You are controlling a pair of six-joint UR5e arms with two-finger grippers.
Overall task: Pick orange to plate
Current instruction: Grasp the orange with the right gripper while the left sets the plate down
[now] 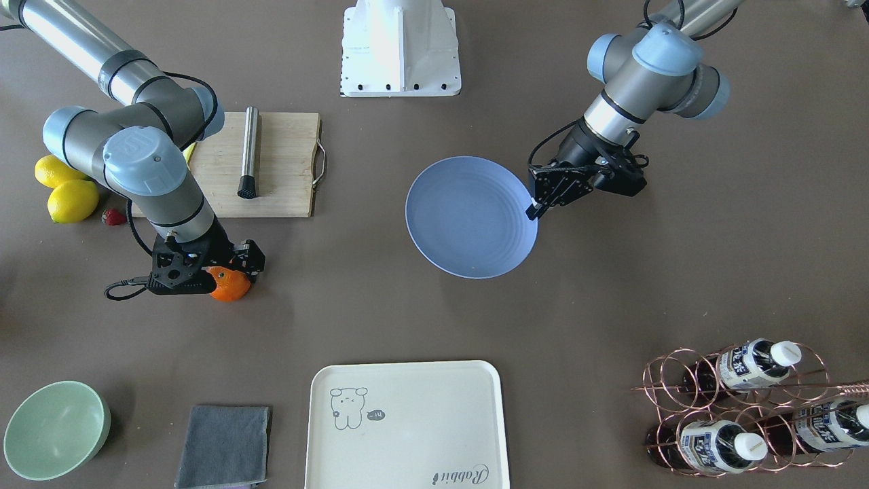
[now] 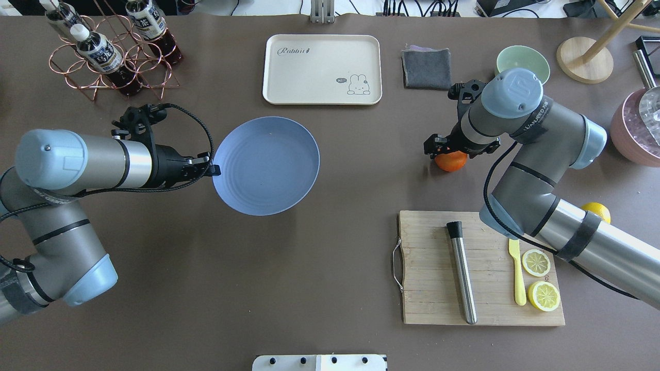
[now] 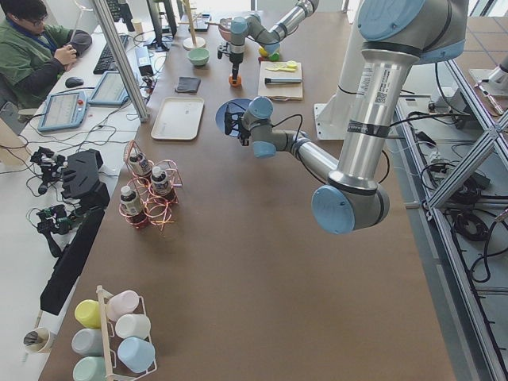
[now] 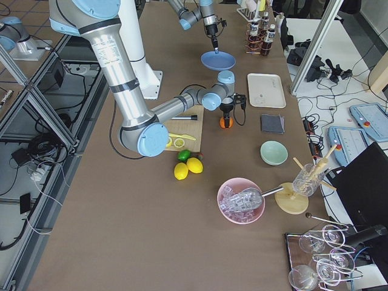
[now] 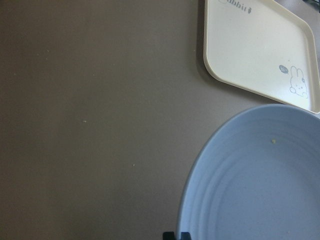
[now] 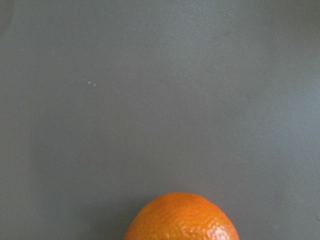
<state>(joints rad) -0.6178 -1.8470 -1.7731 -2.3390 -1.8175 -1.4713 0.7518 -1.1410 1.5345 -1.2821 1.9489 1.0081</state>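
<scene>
Right gripper is held pointing straight down, directly over the orange, which is set on the table near the cutting board, well apart from the plate. Its fingers are hidden, so a grip cannot be told. Left gripper is stretched out low, with its fingers pinched on the plate's rim. Only the orange's top is shown in the right wrist view. The lemon halves, hidden under the arm from the front, are revealed from overhead.
</scene>
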